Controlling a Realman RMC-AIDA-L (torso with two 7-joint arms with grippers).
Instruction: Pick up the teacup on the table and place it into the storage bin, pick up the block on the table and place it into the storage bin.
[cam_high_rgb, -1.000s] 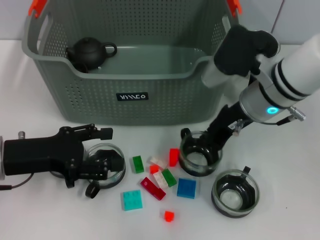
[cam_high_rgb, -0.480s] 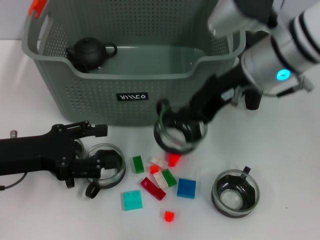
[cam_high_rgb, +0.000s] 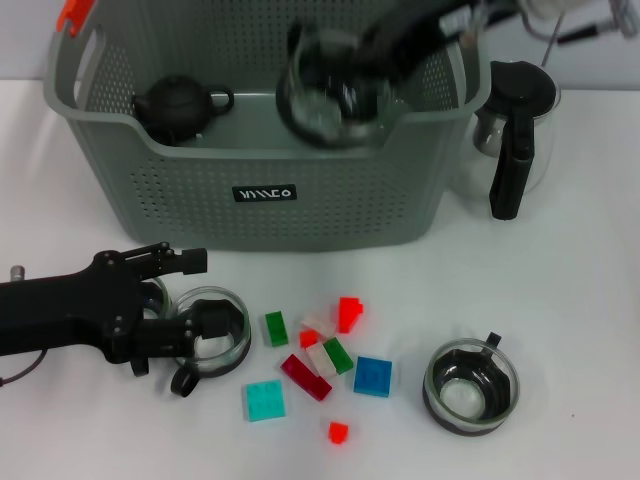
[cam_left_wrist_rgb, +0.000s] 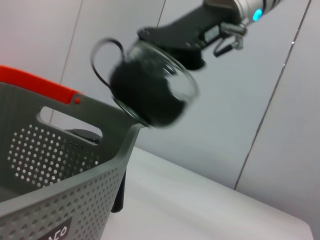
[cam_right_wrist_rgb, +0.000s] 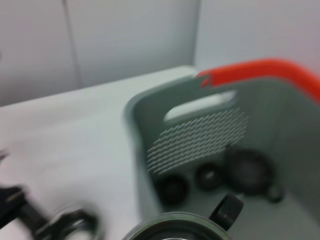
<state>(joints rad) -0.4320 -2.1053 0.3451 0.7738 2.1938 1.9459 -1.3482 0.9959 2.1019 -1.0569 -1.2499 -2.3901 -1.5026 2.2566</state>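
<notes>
Over the storage bin (cam_high_rgb: 300, 215) hangs a glass teacup (cam_high_rgb: 325, 92) with a black base, tilted, with my right gripper (cam_high_rgb: 368, 62) shut on its rim. The left wrist view shows that teacup (cam_left_wrist_rgb: 150, 92) above the bin's wall (cam_left_wrist_rgb: 60, 175). A second teacup (cam_high_rgb: 212, 345) stands on the table at the left, and my left gripper (cam_high_rgb: 208, 295) is open, one finger beyond its far rim and one over its mouth. A third teacup (cam_high_rgb: 470, 388) stands at the right. Several blocks lie between them, among them a blue block (cam_high_rgb: 372, 376) and a teal block (cam_high_rgb: 265, 400).
A black teapot (cam_high_rgb: 175, 105) sits in the bin's left corner, and shows as well in the right wrist view as the teapot (cam_right_wrist_rgb: 247, 172). A glass pitcher (cam_high_rgb: 512, 125) with a black handle stands right of the bin. Orange-red clips (cam_high_rgb: 72, 15) top the bin's handles.
My right gripper has lifted the teacup off the table and carried it up and left, over the bin. The pitcher behind the arm now shows. The left arm has drawn back slightly.
</notes>
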